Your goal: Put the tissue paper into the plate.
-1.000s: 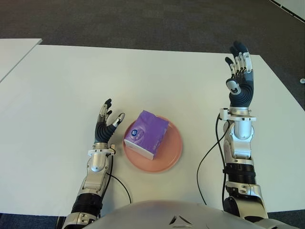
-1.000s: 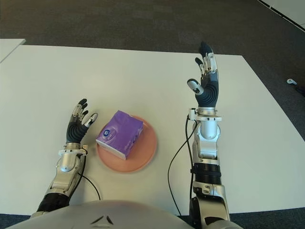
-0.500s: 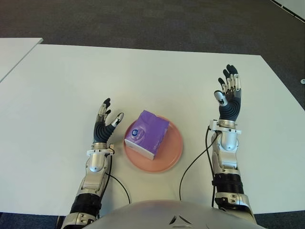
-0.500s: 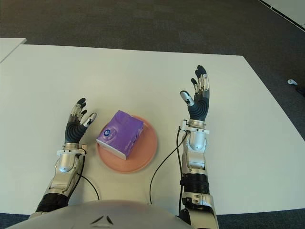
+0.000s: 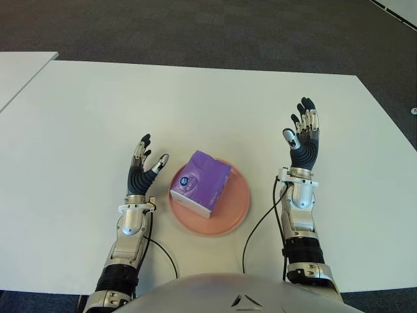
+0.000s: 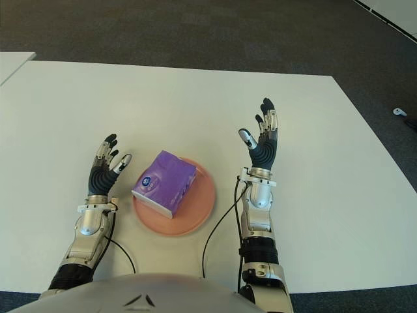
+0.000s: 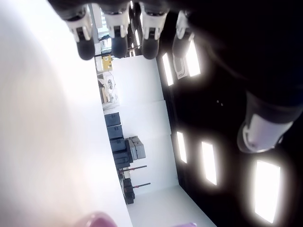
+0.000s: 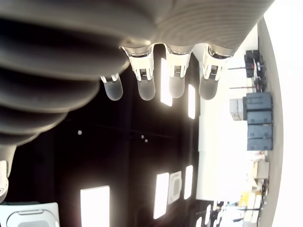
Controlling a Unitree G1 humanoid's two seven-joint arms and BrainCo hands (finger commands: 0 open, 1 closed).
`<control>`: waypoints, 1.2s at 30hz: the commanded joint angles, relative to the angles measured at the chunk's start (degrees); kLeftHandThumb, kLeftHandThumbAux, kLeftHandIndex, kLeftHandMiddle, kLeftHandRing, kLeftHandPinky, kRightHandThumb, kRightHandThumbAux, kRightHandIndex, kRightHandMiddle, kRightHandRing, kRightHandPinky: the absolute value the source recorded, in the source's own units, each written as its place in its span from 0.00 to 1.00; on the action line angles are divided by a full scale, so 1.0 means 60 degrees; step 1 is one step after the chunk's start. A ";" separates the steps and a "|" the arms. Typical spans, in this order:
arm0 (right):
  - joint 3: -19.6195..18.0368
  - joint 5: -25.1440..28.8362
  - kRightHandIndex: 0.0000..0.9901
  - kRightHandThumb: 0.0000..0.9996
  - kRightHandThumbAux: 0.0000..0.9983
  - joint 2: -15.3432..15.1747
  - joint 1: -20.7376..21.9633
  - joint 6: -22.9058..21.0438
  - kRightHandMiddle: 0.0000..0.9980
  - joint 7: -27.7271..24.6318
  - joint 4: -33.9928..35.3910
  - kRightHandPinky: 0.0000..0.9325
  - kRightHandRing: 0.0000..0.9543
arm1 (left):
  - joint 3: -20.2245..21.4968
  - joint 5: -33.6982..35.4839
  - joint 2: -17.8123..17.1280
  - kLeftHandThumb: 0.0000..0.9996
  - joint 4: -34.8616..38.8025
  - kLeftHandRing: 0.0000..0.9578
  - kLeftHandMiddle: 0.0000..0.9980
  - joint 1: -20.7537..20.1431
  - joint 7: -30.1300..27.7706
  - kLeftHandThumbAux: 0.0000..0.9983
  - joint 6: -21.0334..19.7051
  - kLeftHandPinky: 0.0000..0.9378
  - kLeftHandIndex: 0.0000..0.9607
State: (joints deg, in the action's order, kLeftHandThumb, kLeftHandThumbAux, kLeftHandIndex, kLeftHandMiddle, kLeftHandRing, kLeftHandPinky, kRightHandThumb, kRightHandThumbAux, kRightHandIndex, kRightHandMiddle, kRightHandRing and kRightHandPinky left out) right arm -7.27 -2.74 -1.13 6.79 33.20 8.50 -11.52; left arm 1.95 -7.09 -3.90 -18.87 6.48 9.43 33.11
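Nearest first, item by item:

- Two thin black cables (image 5: 257, 228) trail on the near part of the table, one beside each forearm; the one on the right loops from the wrist back toward the robot's body.
- Left hand (image 5: 141, 171): dark-palmed robot hand with pale segmented fingers, showing just left of the plate, palm turned inward. Fingers extended and spread, thumb angled toward the plate rim; nothing held. It does not touch the table.
- Round shallow salmon-pink plate (image 5: 238, 207): lies flat on the table, between the two forearms and closer to the left one.
- Purple rectangular soft pack of tissue paper (image 5: 201, 182): rests inside the plate on its left half, set at a slant, with a round dark label on its near white-edged end. Neither hand touches it.
- Right hand (image 5: 301, 138): same build, showing well to the right of the plate and apart from it, forearm upright. Fingers straight and pointing upward, thumb out to the side; nothing held, as its wrist view confirms.
- Large white rectangular table (image 5: 195, 104): bare surface stretches beyond both hands.
- Dark grey carpeted floor (image 5: 195, 29): visible past the far table edge.
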 commanded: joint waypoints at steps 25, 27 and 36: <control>0.0320 0.0195 0.00 0.00 0.50 0.0049 0.0599 -0.0373 0.00 -0.0678 -0.3677 0.00 0.00 | 0.0090 0.0122 -0.0102 0.00 -0.0323 0.00 0.00 -0.0108 -0.0178 0.53 0.0145 0.00 0.00; 0.0414 0.0038 0.00 0.00 0.50 0.0024 0.0491 -0.0444 0.00 -0.0606 -0.3570 0.00 0.00 | 0.0076 0.0126 -0.0106 0.00 -0.0320 0.00 0.00 -0.0099 -0.0196 0.52 0.0208 0.00 0.00; 0.0688 -0.0431 0.00 0.00 0.48 -0.0158 0.0053 -0.0786 0.00 -0.0494 -0.3207 0.00 0.00 | 0.0086 0.0087 -0.0089 0.00 -0.0232 0.00 0.00 -0.0079 -0.0172 0.53 0.0143 0.00 0.00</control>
State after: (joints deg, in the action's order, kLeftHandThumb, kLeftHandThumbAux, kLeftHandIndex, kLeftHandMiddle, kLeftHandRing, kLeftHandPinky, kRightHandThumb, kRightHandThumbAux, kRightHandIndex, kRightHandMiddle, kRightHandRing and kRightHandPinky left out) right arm -3.64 -4.41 -1.67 8.82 30.29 5.32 -31.43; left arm 2.27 -6.62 -4.12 -19.65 5.58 9.12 34.61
